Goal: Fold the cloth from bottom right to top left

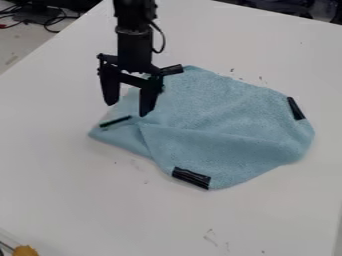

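Table (60,190): white; cables (50,21) beyond its far left
Hand (126,110): fingers apart, at the cloth's (220,120) left part
Cloth: blue, creased, mid-table
On its edges: black strips (191,178)
Near left: yellow object (25,250)

The black arm (135,45) extends vertically above its gripper (127,109). The gripper points downward, with its two fingers (110,91) spread apart and a gap between the tips.
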Motion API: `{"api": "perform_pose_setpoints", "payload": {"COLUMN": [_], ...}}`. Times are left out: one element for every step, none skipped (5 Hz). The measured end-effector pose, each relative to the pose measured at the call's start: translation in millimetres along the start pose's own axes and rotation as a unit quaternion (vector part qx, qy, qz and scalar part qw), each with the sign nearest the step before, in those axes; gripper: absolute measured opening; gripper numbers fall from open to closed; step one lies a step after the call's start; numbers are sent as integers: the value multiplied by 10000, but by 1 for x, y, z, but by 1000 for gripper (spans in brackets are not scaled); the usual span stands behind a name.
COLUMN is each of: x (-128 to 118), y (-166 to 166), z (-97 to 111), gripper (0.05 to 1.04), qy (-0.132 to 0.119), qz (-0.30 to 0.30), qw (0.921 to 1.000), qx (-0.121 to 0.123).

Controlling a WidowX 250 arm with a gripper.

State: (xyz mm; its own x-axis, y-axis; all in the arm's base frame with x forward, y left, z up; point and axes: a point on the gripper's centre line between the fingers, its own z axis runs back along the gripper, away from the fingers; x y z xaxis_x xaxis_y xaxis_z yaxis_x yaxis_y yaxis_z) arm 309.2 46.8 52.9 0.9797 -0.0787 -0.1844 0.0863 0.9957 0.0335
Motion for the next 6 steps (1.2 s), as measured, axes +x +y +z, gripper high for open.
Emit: {"api": "perform_pose_setpoints", "payload": {"x": [-11, -27, -37, -55, -68, -62], "y": [-14, -37, -65, -97, -106, -114], "z": [18, 3, -13, -13, -12, -15], "gripper": [1000, 1001, 1000, 1001, 1000, 1001], "qy": [-188, 74, 147, -262, -907, -1435], "qz": [-1176, -2449, -3606, -4771, -5471, -5854], "qw": [9928, 9694, 9322, 8785, 8321, 7978], "qx": [92, -177, -280, -19, -47, -171]}}
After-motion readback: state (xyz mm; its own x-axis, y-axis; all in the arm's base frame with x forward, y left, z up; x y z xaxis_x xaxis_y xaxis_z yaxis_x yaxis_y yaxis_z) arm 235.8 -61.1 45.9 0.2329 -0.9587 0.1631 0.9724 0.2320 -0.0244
